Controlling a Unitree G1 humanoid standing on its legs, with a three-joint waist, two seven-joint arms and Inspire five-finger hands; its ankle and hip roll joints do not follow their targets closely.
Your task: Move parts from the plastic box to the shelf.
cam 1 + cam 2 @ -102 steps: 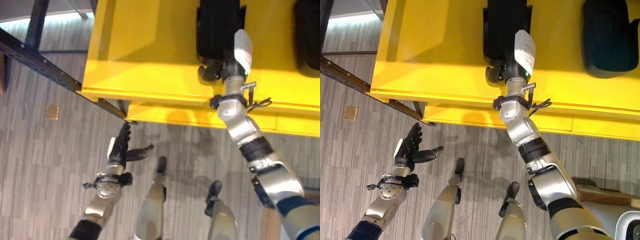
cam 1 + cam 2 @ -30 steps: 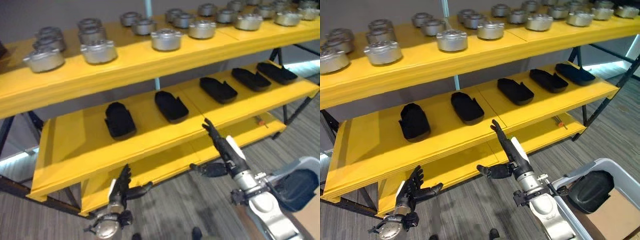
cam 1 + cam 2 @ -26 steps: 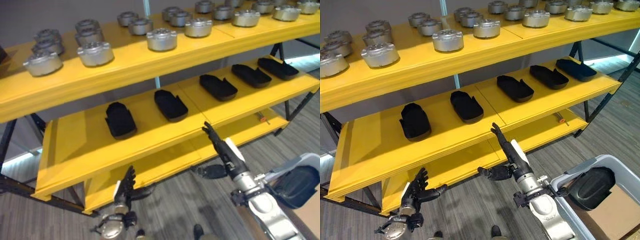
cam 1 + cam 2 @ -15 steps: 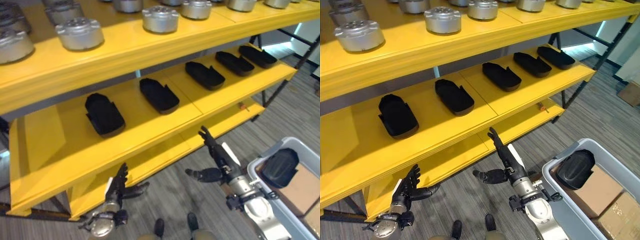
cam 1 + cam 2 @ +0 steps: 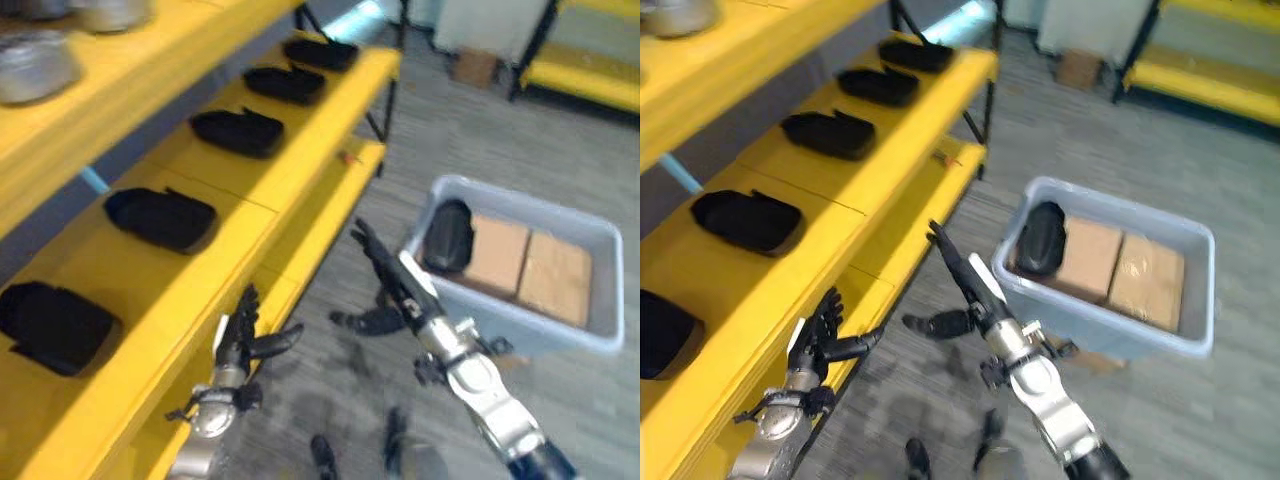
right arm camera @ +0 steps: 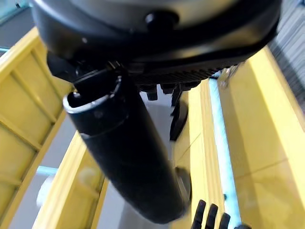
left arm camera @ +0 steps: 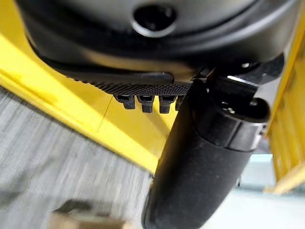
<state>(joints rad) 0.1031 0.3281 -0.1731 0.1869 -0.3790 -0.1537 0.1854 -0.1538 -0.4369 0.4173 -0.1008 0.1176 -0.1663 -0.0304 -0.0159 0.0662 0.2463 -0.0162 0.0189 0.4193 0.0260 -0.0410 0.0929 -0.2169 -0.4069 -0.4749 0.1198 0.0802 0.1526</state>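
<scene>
A grey plastic box point(image 5: 520, 322) stands on the floor to the right, with one black part point(image 5: 447, 235) at its left end. Several black parts lie in a row on the yellow shelf's point(image 5: 300, 130) middle board, such as one point(image 5: 160, 218) and another point(image 5: 238, 132). My right hand point(image 5: 400, 295) hangs open in the air between shelf and box, fingers straight, thumb point(image 6: 128, 152) out, holding nothing. My left hand point(image 5: 238, 345) is open and empty low beside the shelf's lower board, its thumb point(image 7: 200, 167) showing against the yellow.
Two cardboard boxes point(image 5: 525, 260) fill the remainder of the plastic box. Silver parts point(image 5: 35, 75) sit on the top board. A small orange thing point(image 5: 347, 157) lies on the lower board. A second yellow shelf point(image 5: 590, 70) and a small carton point(image 5: 475, 68) stand at the back.
The camera has swung right, so the plastic box shows whole. My right hand has come off a black part on the shelf and hangs open. The left hand stays open.
</scene>
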